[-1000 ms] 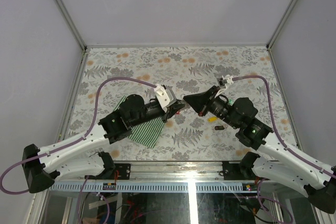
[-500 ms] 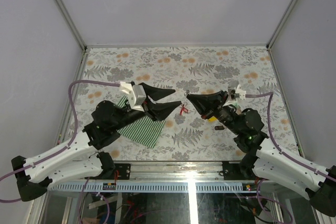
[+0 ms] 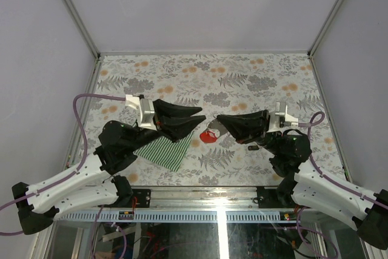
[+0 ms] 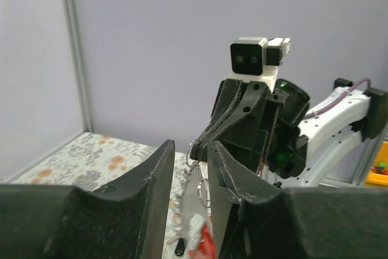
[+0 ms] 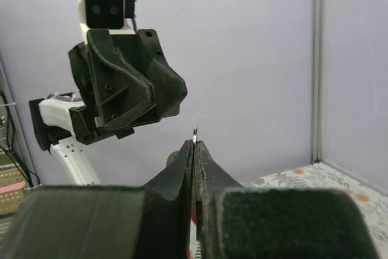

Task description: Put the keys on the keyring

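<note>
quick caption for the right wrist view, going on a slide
Right gripper pinches the keyring edge-on between its shut fingers, with the left gripper hovering opposite it.

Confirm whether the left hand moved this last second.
Yes. The left hand swung leftward: its wrist camera, earlier by the right corner of the striped cloth, now sits by its far-left corner.

Keyring [image 5: 194, 130]: thin metal wire, shiny. Red tag [image 3: 209, 136]: plastic look. Left gripper [image 3: 200, 117], right gripper [image 3: 219, 118]: matt black plastic. Striped cloth [image 3: 162, 152]: woven fabric, matt. Table [image 3: 242, 77]: floral-print cover, smooth, matt.
</note>
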